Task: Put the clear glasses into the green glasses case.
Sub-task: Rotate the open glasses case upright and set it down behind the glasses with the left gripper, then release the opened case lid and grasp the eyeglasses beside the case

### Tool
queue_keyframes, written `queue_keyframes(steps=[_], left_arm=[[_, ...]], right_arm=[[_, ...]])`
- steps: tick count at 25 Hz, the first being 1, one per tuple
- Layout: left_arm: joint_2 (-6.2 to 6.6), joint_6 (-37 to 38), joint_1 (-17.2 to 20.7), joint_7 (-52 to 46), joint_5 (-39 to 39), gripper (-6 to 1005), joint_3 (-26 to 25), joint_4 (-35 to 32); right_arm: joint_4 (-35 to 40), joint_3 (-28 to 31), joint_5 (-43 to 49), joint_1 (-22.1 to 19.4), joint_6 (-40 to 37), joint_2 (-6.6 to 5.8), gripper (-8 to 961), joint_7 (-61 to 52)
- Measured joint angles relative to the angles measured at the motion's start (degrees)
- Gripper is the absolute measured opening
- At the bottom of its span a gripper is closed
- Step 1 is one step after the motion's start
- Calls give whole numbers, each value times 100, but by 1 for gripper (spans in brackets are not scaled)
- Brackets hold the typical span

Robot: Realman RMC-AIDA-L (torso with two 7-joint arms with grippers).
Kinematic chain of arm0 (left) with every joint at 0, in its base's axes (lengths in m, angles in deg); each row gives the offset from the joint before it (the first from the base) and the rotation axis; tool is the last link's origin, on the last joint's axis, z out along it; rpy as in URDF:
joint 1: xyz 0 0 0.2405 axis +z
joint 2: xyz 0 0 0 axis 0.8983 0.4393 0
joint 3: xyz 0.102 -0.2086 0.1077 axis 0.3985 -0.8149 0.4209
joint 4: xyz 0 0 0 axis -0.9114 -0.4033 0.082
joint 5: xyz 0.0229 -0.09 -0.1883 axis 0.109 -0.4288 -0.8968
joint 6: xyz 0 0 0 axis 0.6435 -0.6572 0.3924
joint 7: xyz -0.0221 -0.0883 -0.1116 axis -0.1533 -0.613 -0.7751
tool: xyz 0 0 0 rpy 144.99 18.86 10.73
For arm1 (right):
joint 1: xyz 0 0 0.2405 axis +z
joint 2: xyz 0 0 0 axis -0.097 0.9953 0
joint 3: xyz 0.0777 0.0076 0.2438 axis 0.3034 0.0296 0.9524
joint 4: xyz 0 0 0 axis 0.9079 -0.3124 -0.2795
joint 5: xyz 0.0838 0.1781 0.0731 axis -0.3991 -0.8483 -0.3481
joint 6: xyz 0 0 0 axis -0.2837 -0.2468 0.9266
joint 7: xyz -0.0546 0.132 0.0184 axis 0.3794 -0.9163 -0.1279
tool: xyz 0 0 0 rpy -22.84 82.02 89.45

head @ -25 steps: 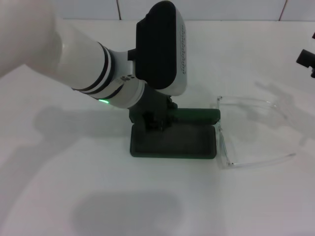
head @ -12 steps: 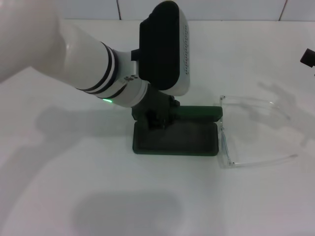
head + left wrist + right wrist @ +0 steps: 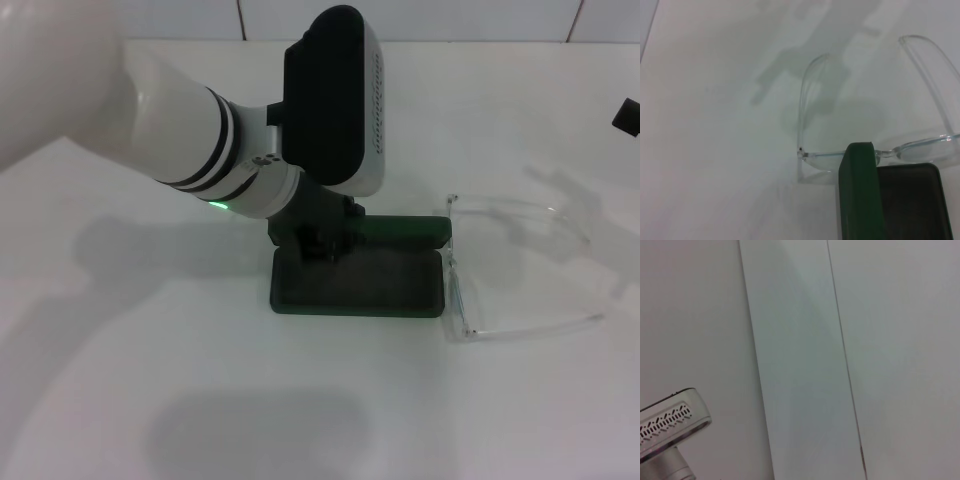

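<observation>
My left claw (image 3: 318, 243) is down at the green glasses case (image 3: 357, 283), at the corner where its upright lid meets the open tray on the side away from the glasses; the dark claw body hides the fingertips, so I cannot tell whether they are spread or pinched on the lid. My left arm reaches in from the upper left of the head view, forearm slanting toward the middle, a small green light glowing on the wrist ring and the wrist camera housing, black with a white perforated shell, standing above the case. The case lies open near the middle of the bench, its dark lining facing up and the lid standing along its far side. The clear glasses (image 3: 520, 265) lie just beside the case's right end, front frame against or nearly against that end, the two temple arms unfolded and pointing toward the right edge of the bench. From my left wrist camera the lid's green edge (image 3: 860, 192) shows with the glasses' front right behind it. My right claw (image 3: 628, 115) is only a dark bit at the right edge of the head view, raised well apart from the work. No lettering is readable on the case.
</observation>
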Motion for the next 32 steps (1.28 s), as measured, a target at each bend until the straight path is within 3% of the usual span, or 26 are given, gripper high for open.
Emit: queue_keyframes(steps=[10,27,32], left_arm=[[2,2,0,-42,31,209,-2,32],[-7,104,16,-88,-106,430,-11,-130],[3,376,69,-94,-407,428,-241,-490]], right_arm=[[-22,0,-7,-11,-56,0,844,7],[-217,273,-10,-113,-285,0,843,87],[-239,272,31,-114,-232,-9,843,101]])
